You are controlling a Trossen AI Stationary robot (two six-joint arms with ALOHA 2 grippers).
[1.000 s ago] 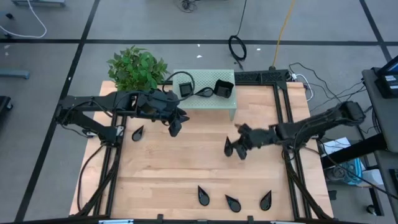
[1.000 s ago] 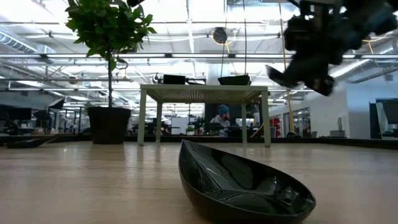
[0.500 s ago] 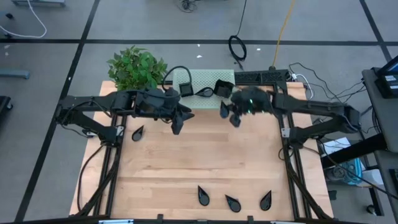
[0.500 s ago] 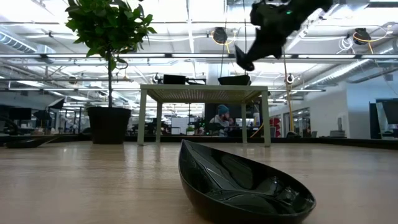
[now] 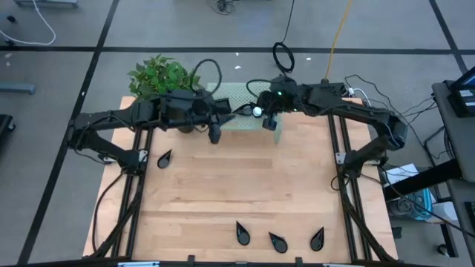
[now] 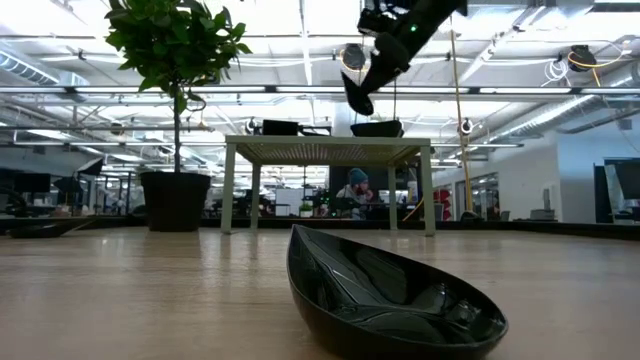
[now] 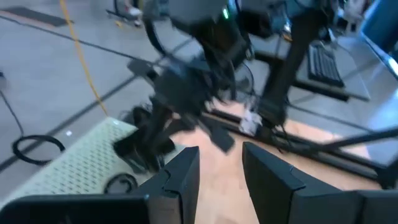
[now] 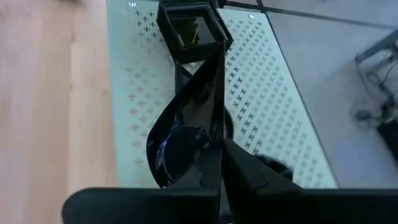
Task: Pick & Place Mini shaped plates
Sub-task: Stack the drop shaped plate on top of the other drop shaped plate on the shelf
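While the right gripper [image 8: 217, 163] hangs over the pale stand [image 8: 267, 81], its jaws pinch a teardrop plate [image 8: 186, 124].

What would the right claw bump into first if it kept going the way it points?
Probably the pale green shelf right under it. The right claw, shut on a black teardrop plate, points down at the shelf's top, near a square dish. Depth is hard to judge.

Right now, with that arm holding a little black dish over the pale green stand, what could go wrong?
The right pincer grips the teardrop dish only by its edge, so it might slip or tilt. It hangs just above a square dish on the stand and could knock it. The left pincer waits close by; the arms might bump.
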